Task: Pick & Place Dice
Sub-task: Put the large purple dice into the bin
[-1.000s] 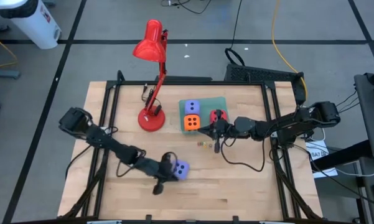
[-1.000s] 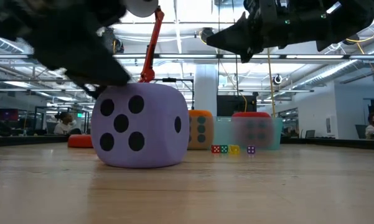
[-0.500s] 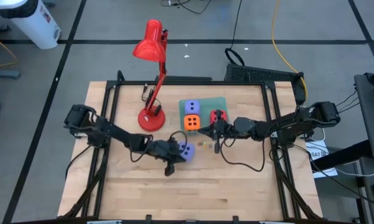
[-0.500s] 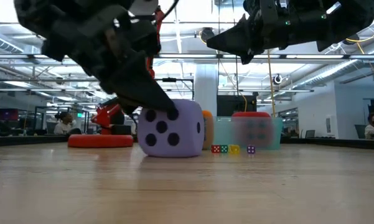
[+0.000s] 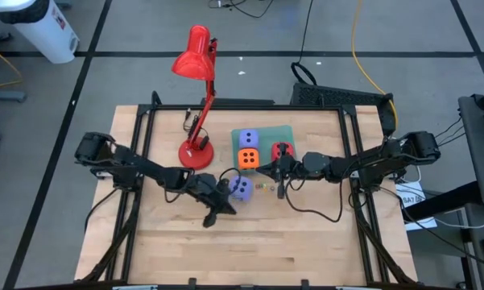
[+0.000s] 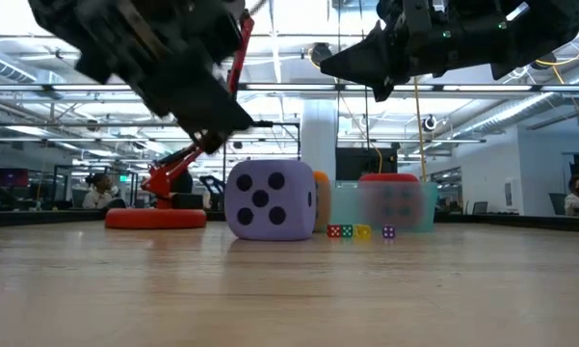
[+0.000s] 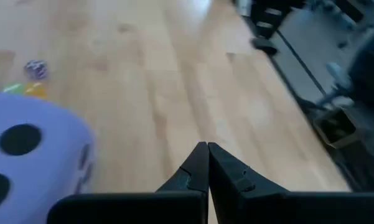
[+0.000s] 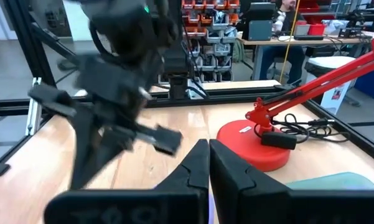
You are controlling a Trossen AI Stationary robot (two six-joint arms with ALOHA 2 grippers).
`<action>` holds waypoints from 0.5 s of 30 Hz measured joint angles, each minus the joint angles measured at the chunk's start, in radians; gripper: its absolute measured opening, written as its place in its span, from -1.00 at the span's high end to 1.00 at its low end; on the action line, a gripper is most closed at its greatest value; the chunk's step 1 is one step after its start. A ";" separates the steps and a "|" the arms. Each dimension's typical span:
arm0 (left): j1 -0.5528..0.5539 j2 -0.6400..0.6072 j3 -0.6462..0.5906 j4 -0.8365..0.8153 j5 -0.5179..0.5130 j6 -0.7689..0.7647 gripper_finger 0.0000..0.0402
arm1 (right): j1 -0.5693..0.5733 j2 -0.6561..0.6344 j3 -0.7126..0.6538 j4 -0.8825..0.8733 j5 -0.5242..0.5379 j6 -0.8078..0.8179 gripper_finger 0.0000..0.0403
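A lavender-blue die (image 5: 240,189) with dark pips rests flat on the wooden table near its middle, and also shows in the low view (image 6: 270,200) and the left wrist view (image 7: 31,162). My left gripper (image 5: 225,206) (image 7: 206,147) is shut just on the near side of it, raised and apart from it. On a green mat (image 5: 266,133) sit a second lavender-blue die (image 5: 248,138) and an orange die (image 5: 248,158); a red die (image 5: 282,151) sits at the mat's right edge. My right gripper (image 5: 279,179) (image 8: 208,144) is shut and hovers just near of the red die.
A red desk lamp stands with its base (image 5: 196,153) left of the mat, its arm reaching toward the far edge. Several tiny coloured dice (image 5: 264,187) lie between the loose die and my right gripper. A black frame (image 5: 137,121) borders the table. Bare wood spans the near half.
My shut left gripper swept from the near middle toward the far edge and the mat, sliding the lavender-blue die along the table ahead of it. It has then risen and drawn back off the die, which now rests nearer the mat. The right arm has kept still.
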 joint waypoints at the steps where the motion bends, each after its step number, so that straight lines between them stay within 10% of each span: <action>1: -0.007 -0.029 0.000 -0.026 -0.002 0.015 0.97 | 0.000 0.000 0.000 0.000 0.000 0.001 0.98; 15: -0.041 -0.579 -0.050 -0.290 -0.269 0.277 0.97 | 0.032 0.000 0.012 -0.019 0.172 0.026 0.83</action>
